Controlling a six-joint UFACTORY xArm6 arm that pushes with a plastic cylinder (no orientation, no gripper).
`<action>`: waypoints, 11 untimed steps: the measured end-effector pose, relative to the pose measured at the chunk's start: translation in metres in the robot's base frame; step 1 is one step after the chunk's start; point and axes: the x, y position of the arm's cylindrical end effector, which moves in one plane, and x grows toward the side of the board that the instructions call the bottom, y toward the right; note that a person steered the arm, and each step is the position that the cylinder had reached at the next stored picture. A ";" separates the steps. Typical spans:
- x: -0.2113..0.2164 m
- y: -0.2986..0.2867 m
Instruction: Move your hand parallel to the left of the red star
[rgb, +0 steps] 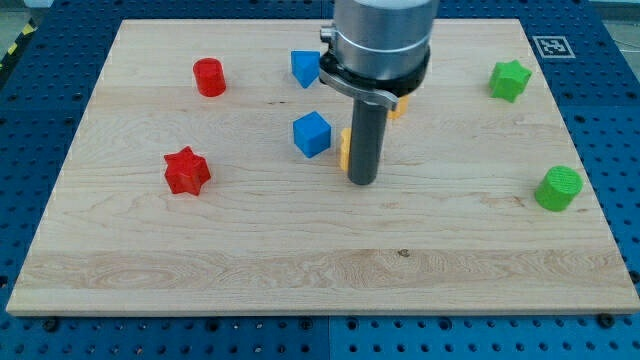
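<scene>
Your rod has no gripper; my tip (362, 182) rests mid-board, touching a yellow block (344, 148) beside a blue cube (312, 133). The red star (186, 171) lies well apart toward the view's left, level with it.

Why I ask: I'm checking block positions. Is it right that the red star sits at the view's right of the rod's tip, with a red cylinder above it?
Not quite: camera view shows the red star at the view's left of my tip. The red cylinder is indeed above it.
</scene>
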 end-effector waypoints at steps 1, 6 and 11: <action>-0.024 0.000; 0.075 -0.225; 0.020 -0.286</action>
